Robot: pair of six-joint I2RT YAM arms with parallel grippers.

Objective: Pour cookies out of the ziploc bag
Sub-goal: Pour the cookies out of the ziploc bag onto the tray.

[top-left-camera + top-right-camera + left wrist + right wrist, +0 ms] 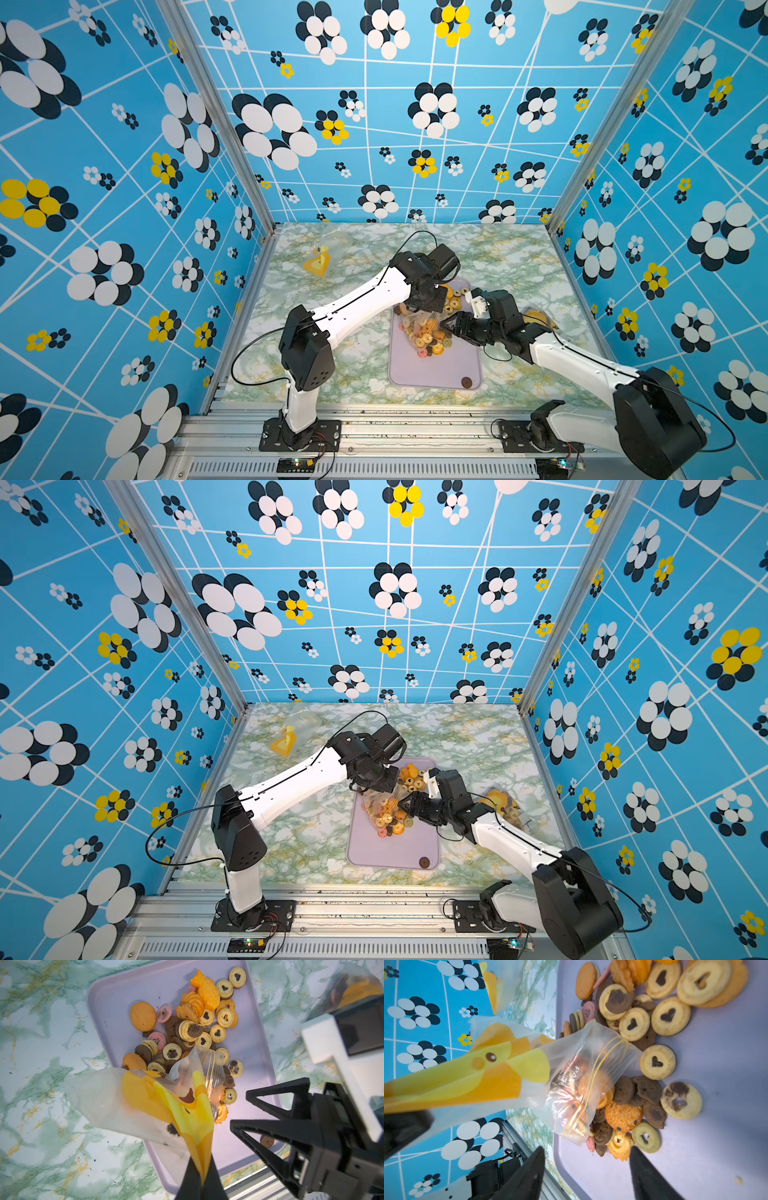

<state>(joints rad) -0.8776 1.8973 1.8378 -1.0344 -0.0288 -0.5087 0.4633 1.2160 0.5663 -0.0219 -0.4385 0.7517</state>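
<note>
While the left pincer (202,1174) is clamped on the printed yellow-orange bottom corner of the ziploc bag (145,1103), the bag hangs mouth-down over the lavender tray (432,370). Most cookies (193,1026) lie heaped on the tray, touching the bag's mouth; a few show through the plastic just inside the zip. The right pincer (585,1153) stands with jaws spread, gripping nothing, just beside the mouth and the heap's edge. In both top views the left wrist overhangs the tray and hides part of the heap. One dark cookie (466,382) sits apart in the tray's near corner. On the marbled bench (519,257) a second printed bag (318,262) lies at the far left, and another bag (503,805) lies partly hidden behind the right arm.
</note>
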